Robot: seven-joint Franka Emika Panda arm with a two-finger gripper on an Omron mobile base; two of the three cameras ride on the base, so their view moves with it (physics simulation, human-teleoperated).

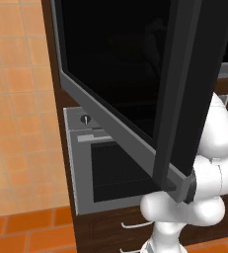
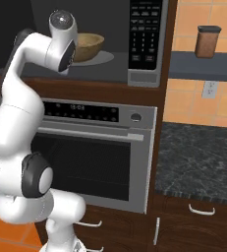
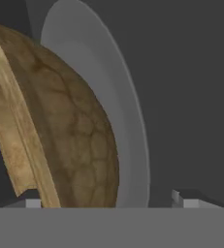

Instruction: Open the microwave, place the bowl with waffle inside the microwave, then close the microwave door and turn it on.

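Tan-brown bowl (image 3: 70, 131) sits on the microwave (image 2: 134, 44) turntable (image 3: 128, 126), jaws apart beside its rim; withdraw crookedly and you'll snag it.

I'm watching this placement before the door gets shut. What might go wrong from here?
1. The open claw straddles the rim of the tan-brown wooden bowl; pulling back carelessly may drag or tip it off the grey round turntable.
2. The black glass microwave door hangs wide open beside the white arm; a swinging retreat might strike it.
3. Whether the waffle is in the bowl cannot be seen.
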